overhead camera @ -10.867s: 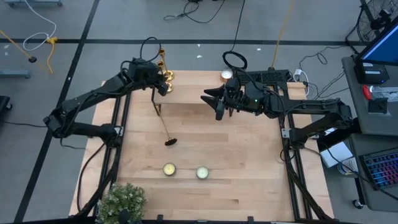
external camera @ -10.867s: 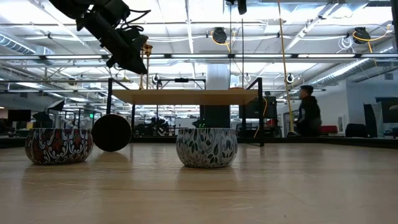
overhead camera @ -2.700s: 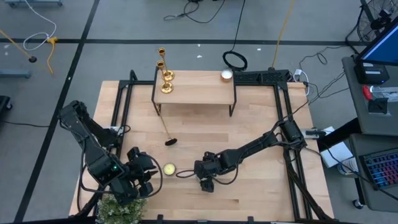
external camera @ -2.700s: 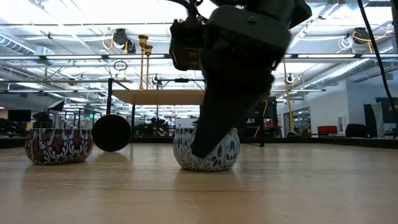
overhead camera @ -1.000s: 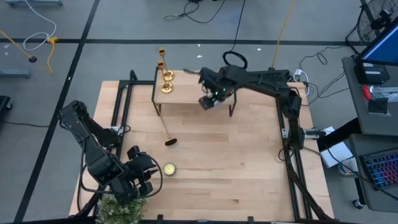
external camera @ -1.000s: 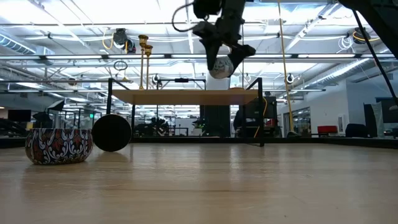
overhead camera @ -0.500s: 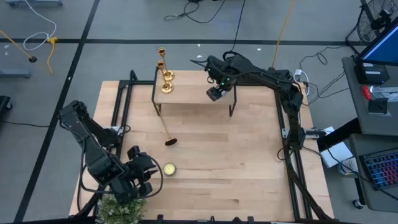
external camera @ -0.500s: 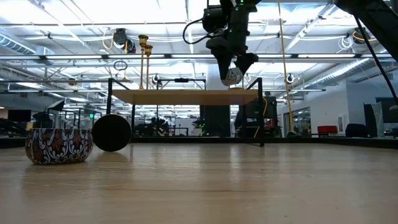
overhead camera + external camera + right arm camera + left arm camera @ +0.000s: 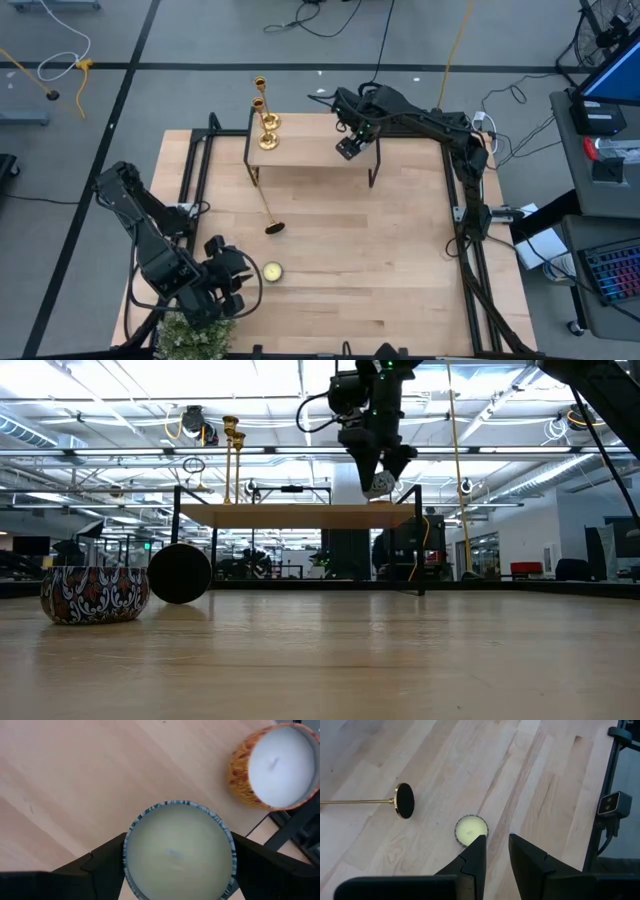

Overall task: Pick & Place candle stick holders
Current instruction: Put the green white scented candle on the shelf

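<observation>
Carried onto the raised shelf [image 9: 310, 152] since earlier, a patterned candle [image 9: 178, 851] is being clamped by the right gripper [image 9: 347, 148] — candlesticks: two [image 9: 266, 115] standing on the shelf, one [image 9: 264, 208] lying on the table — while the left gripper [image 9: 494, 851] is being held slightly apart.

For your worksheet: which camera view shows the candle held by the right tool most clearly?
The right wrist view: the candle fills the picture, gripped between both fingers. The high view shows only the right tool over the shelf; the low view shows the candle small; the left wrist view misses it.

A yellow candle [image 9: 271, 272] sits on the wooden table [image 9: 400, 270] near a plant [image 9: 195, 335].
</observation>
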Controlling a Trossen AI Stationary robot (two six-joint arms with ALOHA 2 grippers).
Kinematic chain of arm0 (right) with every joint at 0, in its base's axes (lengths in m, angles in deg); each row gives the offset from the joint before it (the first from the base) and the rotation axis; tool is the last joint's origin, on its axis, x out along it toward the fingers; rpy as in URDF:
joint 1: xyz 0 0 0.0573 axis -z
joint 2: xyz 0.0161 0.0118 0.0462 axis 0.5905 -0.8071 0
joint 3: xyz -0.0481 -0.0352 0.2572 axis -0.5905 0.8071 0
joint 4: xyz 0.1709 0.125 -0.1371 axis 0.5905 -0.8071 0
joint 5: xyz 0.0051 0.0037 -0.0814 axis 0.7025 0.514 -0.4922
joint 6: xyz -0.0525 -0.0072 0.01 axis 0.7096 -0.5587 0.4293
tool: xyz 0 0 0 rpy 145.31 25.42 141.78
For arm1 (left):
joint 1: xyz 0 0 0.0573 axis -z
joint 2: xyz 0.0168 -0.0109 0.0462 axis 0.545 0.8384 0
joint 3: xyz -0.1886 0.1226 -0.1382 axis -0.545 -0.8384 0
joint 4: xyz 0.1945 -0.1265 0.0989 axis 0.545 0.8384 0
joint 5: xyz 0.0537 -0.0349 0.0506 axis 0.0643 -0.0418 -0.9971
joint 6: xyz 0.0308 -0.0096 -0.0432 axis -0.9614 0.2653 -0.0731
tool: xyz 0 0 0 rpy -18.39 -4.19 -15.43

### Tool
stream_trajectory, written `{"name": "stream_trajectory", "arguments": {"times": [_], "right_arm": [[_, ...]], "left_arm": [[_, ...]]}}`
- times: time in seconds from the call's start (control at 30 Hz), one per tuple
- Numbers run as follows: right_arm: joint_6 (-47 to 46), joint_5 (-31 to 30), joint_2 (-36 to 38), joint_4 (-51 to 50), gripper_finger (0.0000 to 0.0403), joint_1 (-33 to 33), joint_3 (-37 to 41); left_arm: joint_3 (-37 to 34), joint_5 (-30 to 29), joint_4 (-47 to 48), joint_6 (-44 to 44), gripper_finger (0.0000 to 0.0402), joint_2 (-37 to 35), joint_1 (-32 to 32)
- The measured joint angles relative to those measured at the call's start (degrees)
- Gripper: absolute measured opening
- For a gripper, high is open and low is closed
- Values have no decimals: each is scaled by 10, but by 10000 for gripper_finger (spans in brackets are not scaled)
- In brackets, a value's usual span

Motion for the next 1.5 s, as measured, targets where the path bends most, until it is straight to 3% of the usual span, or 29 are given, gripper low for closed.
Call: {"name": "stream_trajectory", "arguments": {"times": [0.63,1.5], "right_arm": [[-103,-2,-12,3,298,14,0],[-118,1,-31,9,301,21,0]], "left_arm": [[0,5,0,0,88,0,0],[0,7,3,-4,88,0,0]]}}
